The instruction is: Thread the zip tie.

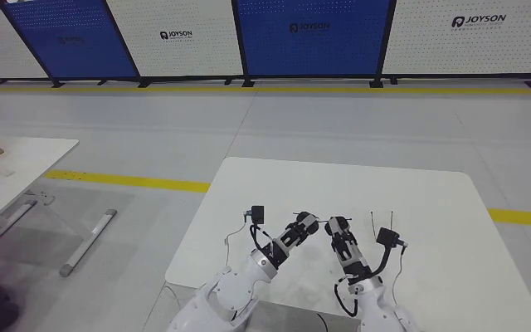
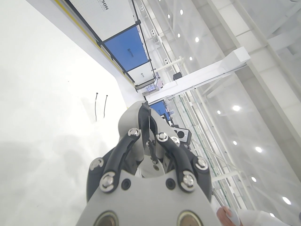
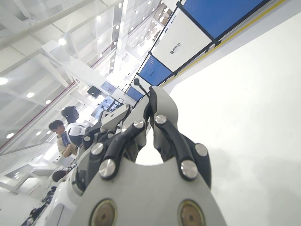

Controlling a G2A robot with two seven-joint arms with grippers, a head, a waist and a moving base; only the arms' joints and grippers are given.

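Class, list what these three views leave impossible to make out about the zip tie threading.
- Top view: a thin strap shows between the left gripper and right gripper, but how it is threaded is too small to see.
- Left wrist view: shut fingers hide whether anything is gripped.
- Right wrist view: the zip tie head pokes out; the fingers hide its strap.
- Whether tail has entered head: cannot tell.
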